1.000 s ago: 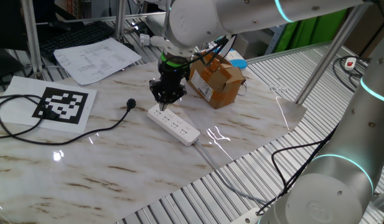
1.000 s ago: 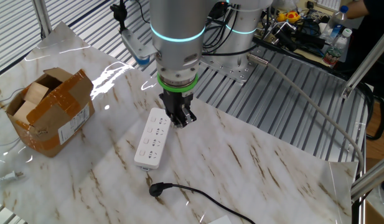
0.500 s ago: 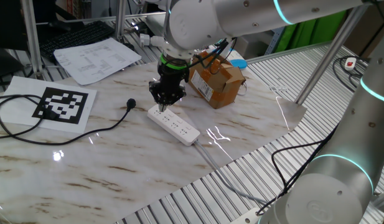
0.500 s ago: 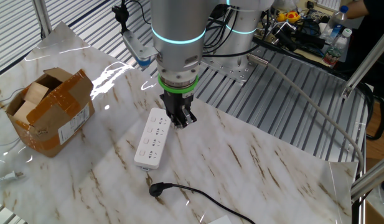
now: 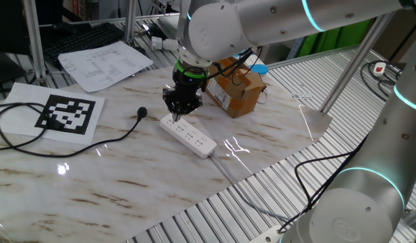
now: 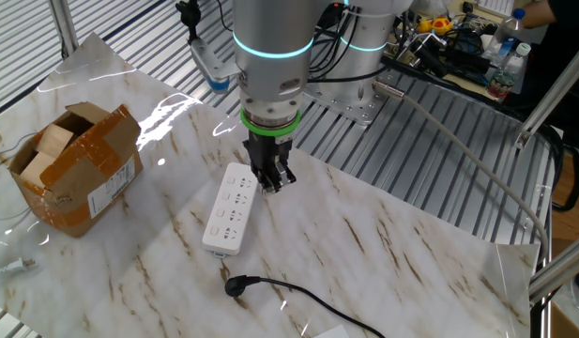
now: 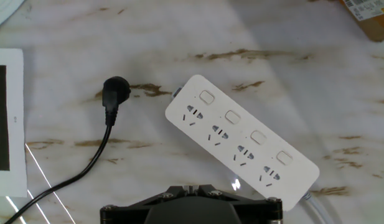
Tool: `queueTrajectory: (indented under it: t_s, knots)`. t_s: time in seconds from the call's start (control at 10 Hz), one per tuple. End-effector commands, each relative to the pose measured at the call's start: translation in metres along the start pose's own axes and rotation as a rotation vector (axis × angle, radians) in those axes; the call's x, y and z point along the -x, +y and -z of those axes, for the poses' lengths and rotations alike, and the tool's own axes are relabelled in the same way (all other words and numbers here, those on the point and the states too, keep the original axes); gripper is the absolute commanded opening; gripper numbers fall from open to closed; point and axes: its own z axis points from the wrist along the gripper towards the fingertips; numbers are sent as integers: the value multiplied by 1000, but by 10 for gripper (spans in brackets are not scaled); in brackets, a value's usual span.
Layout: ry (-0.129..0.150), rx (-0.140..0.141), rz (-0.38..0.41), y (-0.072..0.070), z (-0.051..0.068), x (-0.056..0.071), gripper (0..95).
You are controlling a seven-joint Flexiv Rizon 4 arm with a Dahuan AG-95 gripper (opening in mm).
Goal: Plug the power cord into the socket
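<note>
- Nearest the fixed camera that faces the arm's base, the long thin black power cord with its small round plug (image 6: 237,285) lies loose on the marble-patterned surface (image 6: 364,263), well apart from the two-finger black jaws (image 6: 271,182). Nothing is being carried, so a descent here would plug in nothing.
- The jaws are together. While they are shut, a reach for the plug would likely knock it aside rather than grip it.
- Beyond the plug, the long narrow white power strip socket (image 6: 229,207) lies flat and unrestrained, with the jaws well above the surface beside it. Only a long drop could strike and skew the strip, spoiling alignment of its outlets.
- The plug lies on its side, near one end of the strip; grasped at a poor angle, its pins may miss the outlet slots.
- Farther off, beyond the strip, the open brown cardboard box (image 6: 75,169) could be clipped by a wide swing.
</note>
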Motion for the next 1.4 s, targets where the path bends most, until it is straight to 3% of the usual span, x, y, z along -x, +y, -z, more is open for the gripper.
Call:
queueTrajectory:
  t_s: [0.1,0.2,0.3,0.5,0.6,0.9,1.1,1.4]
  knots:
    - [23,-20,-7,0,0,0,0]
    - [18,-20,-42,0,0,0,0]
    - [0,-38,-76,4,-2,3,0]
    - [-3,-49,-136,33,-3,28,0]
    - [-3,-48,-154,41,0,36,0]
    - [-17,-63,-209,61,-9,59,0]
    - [-47,-93,-237,68,-16,68,0]
    - [-82,-98,-291,72,-27,74,0]
